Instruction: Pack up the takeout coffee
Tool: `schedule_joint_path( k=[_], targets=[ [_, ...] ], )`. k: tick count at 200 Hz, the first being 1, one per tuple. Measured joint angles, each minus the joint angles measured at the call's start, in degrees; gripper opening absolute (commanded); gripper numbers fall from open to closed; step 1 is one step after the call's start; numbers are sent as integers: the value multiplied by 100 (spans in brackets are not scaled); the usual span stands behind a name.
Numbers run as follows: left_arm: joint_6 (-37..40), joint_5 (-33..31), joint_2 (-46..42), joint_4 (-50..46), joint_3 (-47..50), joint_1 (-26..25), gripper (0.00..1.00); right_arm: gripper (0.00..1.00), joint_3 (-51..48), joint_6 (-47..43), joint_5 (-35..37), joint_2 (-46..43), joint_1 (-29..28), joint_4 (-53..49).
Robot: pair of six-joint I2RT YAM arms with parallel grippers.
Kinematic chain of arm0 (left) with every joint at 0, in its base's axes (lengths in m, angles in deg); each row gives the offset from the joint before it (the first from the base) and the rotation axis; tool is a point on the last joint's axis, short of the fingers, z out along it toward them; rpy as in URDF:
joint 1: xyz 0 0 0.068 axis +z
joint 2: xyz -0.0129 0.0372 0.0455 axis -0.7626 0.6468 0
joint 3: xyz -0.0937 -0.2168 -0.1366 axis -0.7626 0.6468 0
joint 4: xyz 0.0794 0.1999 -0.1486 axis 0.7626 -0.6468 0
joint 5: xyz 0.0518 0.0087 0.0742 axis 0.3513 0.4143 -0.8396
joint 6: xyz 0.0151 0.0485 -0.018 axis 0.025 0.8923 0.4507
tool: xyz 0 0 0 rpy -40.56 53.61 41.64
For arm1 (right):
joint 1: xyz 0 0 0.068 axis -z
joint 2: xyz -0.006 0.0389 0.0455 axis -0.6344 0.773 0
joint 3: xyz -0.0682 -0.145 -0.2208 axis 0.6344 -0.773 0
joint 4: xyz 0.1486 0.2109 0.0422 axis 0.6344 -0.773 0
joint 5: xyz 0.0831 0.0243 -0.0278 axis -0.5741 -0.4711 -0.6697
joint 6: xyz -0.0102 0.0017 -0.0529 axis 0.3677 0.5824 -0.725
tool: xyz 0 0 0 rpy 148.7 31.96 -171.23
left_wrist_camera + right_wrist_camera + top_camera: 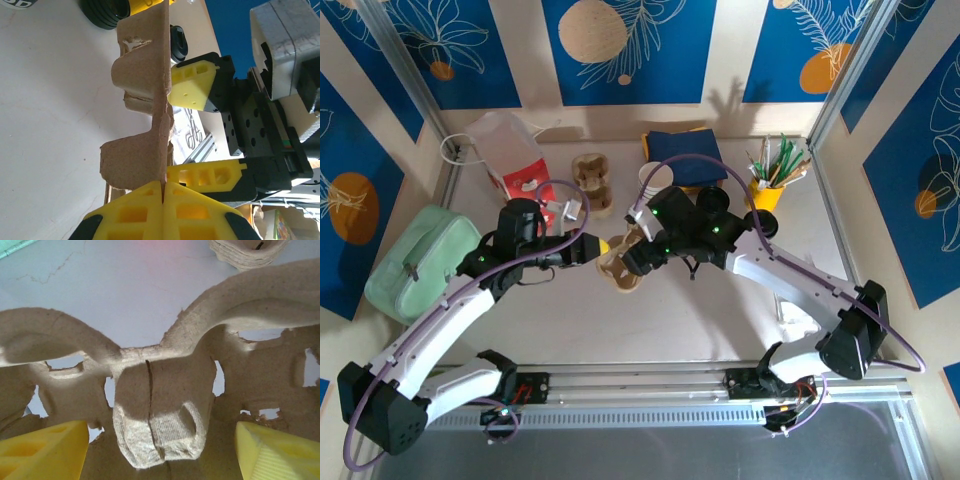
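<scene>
Left gripper (163, 186) pinches shut on the rim of the rough, brown moulded-pulp cup carrier (142, 80). Right gripper (158, 432) spreads wide, its 2 fingers flanking the carrier's centre post. The takeout coffee stands at the back of the table, beside the blue cloth.

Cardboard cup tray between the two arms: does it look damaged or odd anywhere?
Yes. In the right wrist view the cup tray has a dark crack down its centre post, and the edges of its openings are ragged. The left gripper pinches its thin rim.
</scene>
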Motion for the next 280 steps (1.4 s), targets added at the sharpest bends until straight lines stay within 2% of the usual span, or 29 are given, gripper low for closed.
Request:
schedule_joint_path(
  k=[186, 212, 238, 280],
  targets=[
    [-149, 48, -2, 181, 136, 0, 0, 62, 94, -15, 2, 87, 0, 136],
    [-173, 46, -2, 219, 140, 0, 0, 63, 96, -17, 2, 120, 0, 133],
    [-201, 48, -2, 219, 140, 0, 0, 67, 96, -31, 22, 153, 0, 129],
    [-238, 46, -2, 216, 142, 0, 0, 64, 96, -59, 87, 184, 0, 129]
  ],
)
